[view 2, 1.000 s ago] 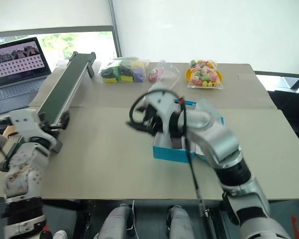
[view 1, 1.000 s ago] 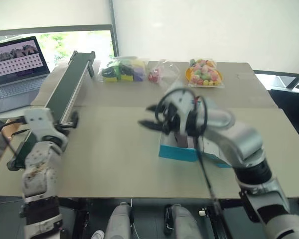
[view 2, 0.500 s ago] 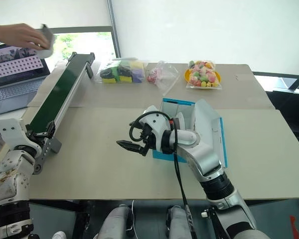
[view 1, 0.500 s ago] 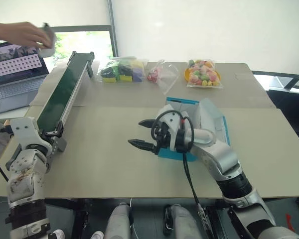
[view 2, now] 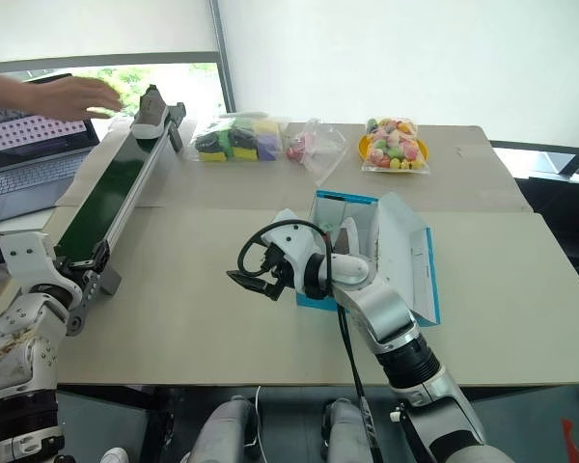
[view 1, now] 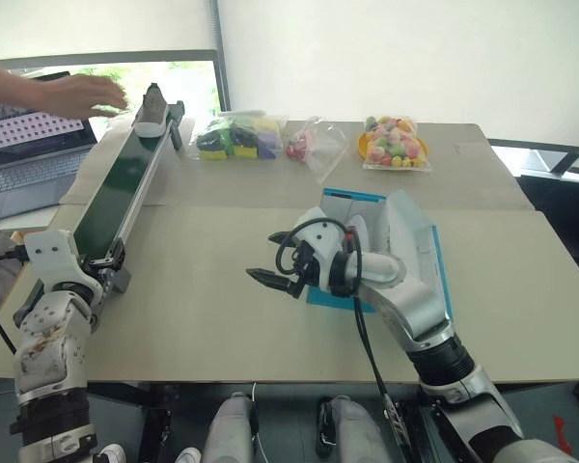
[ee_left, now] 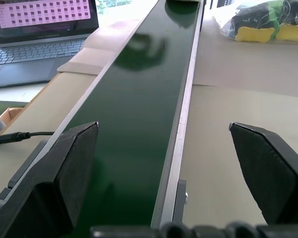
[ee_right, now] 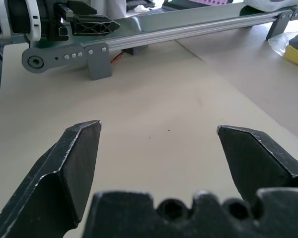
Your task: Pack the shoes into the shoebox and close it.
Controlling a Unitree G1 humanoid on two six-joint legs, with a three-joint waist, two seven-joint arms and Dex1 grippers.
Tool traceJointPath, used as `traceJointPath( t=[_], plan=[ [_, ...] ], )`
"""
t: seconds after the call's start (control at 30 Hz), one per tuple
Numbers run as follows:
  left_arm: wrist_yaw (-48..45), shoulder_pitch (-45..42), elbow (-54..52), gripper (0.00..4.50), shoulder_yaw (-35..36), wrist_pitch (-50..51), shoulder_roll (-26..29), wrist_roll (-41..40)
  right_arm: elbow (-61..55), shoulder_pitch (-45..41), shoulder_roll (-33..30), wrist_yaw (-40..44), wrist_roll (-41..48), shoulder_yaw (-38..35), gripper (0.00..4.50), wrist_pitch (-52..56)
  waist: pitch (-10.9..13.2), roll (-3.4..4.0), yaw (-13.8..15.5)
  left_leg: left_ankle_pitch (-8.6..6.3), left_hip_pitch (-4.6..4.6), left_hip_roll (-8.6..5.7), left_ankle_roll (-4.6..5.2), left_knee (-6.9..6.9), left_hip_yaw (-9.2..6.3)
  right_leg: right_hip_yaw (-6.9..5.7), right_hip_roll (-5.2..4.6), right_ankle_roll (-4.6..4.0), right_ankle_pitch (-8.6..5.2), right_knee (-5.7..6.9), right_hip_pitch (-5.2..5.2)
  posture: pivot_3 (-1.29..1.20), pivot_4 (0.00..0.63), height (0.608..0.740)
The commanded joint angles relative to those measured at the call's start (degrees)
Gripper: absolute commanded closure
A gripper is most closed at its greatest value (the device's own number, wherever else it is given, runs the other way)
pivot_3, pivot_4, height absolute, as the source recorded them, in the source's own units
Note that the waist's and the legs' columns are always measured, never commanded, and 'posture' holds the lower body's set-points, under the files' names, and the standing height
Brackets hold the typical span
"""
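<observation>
The turquoise shoebox (view 1: pixel 353 196) stands open at the table's middle, its lid (view 1: pixel 417 249) leaning out to the right. Inside it a grey-brown shoe (view 2: pixel 347 234) partly shows behind my right arm. Another grey shoe (view 1: pixel 151 110) stands on the far end of the green conveyor belt (view 1: pixel 125 183), with a person's hand (view 1: pixel 75 94) just left of it. My right gripper (view 1: pixel 270 258) hangs open and empty over bare table, left of the box. My left gripper (view 1: pixel 119 267) is open at the belt's near end, its fingers (ee_left: pixel 72 166) on either side of the belt.
A laptop (view 1: pixel 24 145) sits at the far left beside the belt. Clear bags of colourful items (view 1: pixel 236 135) and a yellow plate of sweets (view 1: pixel 394 141) line the table's far edge. My right wrist view looks across the table at my left gripper (ee_right: pixel 84 22).
The person has set the shoe on the belt's far end. My right gripper has opened and sunk, coming away from the box to its left.
</observation>
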Motion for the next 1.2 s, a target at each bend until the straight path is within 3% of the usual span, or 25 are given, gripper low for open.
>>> traceJointPath(
  t=[0.03, 1.2],
  plan=[
    [0.02, -0.33, -0.7, 0.0, 0.32, 0.33, 0.87, 0.08, -1.65, 0.04, 0.27, -0.37, 0.15, -1.11, 0.08, 0.73, 0.0, 0.0, 0.01, 0.0, 0.0, 0.0, 0.0, 0.0, 0.0, 0.0, 0.0, 0.03, 0.02, 0.0, 0.0, 0.0, 0.15, 0.681],
    [-0.11, -0.4, 0.27, 0.0, 2.22, 5.08, 2.69, -0.41, -3.77, 1.58, 0.75, -0.67, 0.22, -0.64, 0.08, 2.21, 0.0, 0.0, 0.0, 0.01, 0.01, -0.01, -0.01, 0.03, 0.0, 0.0, 0.0, 0.04, 0.03, 0.06, 0.0, 0.0, 0.15, 0.681]
  ],
)
